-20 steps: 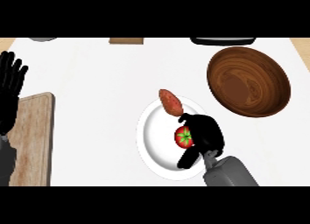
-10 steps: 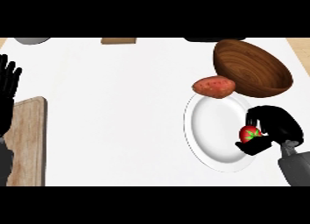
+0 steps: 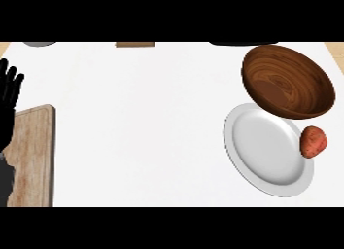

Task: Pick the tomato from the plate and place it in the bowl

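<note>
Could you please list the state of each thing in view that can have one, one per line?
Wooden bowl: upright, nothing visible inside.
White plate: flat on the counter, no tomato on it.
Reddish-orange vegetable: lying at the plate's right rim.
Cutting board: flat at the counter's left edge.
Left hand: open, fingers up, resting at the left edge.
Right hand: not in view.
Tomato: not in view.
</note>
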{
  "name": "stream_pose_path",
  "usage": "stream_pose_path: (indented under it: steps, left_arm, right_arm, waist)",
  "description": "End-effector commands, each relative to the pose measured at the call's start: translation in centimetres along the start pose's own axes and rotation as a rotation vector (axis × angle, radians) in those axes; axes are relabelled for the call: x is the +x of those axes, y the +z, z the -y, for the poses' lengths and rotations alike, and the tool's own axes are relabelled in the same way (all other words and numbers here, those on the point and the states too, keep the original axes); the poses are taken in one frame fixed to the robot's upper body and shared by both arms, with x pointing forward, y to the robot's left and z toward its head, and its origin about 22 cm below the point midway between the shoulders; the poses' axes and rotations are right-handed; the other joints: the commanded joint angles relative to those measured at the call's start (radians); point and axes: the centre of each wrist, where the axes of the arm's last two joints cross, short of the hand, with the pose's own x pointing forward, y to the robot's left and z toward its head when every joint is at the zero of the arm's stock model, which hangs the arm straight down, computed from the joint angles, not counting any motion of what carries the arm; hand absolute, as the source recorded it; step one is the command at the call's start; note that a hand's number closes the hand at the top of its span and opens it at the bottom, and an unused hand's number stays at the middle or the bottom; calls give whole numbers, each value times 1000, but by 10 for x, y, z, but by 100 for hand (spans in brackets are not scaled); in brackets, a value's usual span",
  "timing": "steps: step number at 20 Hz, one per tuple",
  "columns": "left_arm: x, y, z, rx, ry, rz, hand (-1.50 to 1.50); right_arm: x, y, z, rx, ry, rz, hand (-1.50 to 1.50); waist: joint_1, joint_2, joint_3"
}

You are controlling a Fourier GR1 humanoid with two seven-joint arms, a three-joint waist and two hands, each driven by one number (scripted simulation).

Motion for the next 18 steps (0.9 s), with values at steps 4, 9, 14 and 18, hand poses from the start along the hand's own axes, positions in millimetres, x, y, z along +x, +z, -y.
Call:
stream_pose_path:
  steps: [4, 9, 14, 18]
  left_arm:
    - [-6, -4, 13, -30, 0, -4, 0]
    - [8, -10, 24, -60, 8, 8, 0]
    - [6, -20, 23, -59, 5, 6, 0]
    - [1, -5, 21, -51, 8, 13, 0]
  right_arm:
    - [-92, 51, 58, -217, -33, 33, 150]
    - [-111, 68, 100, -320, -169, 219, 150]
    - [-118, 81, 134, -406, -275, 360, 150]
    - [-108, 71, 146, -388, -423, 463, 150]
  waist:
    - [25, 4, -1]
    - [57, -4, -4]
    - [60, -2, -6]
    - [68, -10, -9]
